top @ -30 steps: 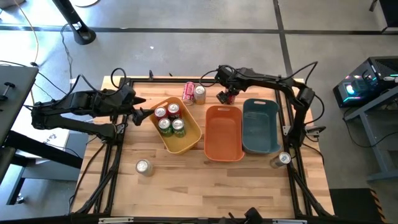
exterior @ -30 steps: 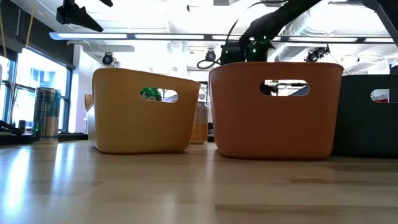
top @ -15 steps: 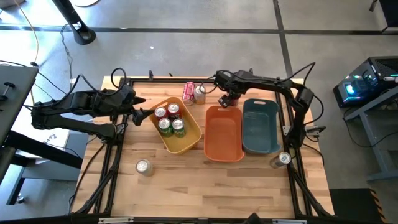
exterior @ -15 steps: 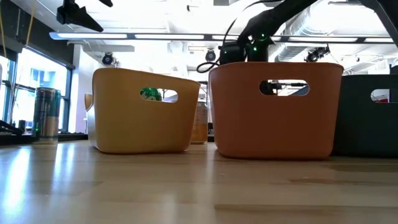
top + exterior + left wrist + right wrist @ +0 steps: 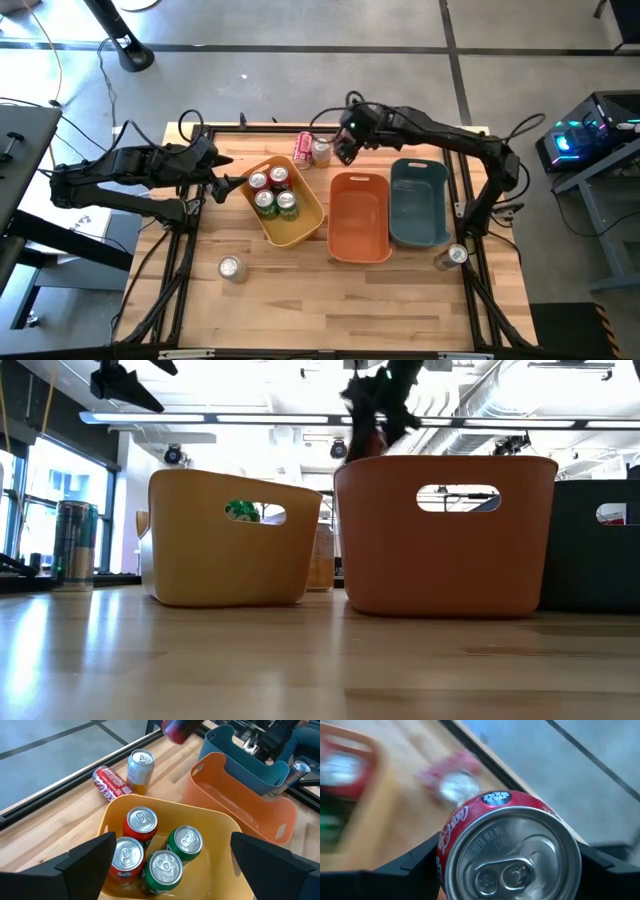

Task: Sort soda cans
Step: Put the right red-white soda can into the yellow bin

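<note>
My right gripper is shut on a red soda can and hangs in the air past the far left corner of the orange bin; the low view shows it above that bin's rim. My left gripper is open and waits at the left side of the yellow bin, which holds two red and two green cans. A silver can stands by a pink-red can lying on its side near the far edge. My right gripper pinches the red can's body between its two fingers, one on each side. The can's silver top faces the wrist camera. The can is lifted clear of the table and the bins; it also shows, tilted, in the left wrist view.
A teal bin sits right of the orange bin, which shows nothing inside. One can stands on the near left of the table, another near the right edge. Black frame rails border the table.
My right gripper has carried the red can up and toward the table's left, from the far edge of the orange bin to a place near the silver can. The wrist has turned on the way. My left arm has kept still.
</note>
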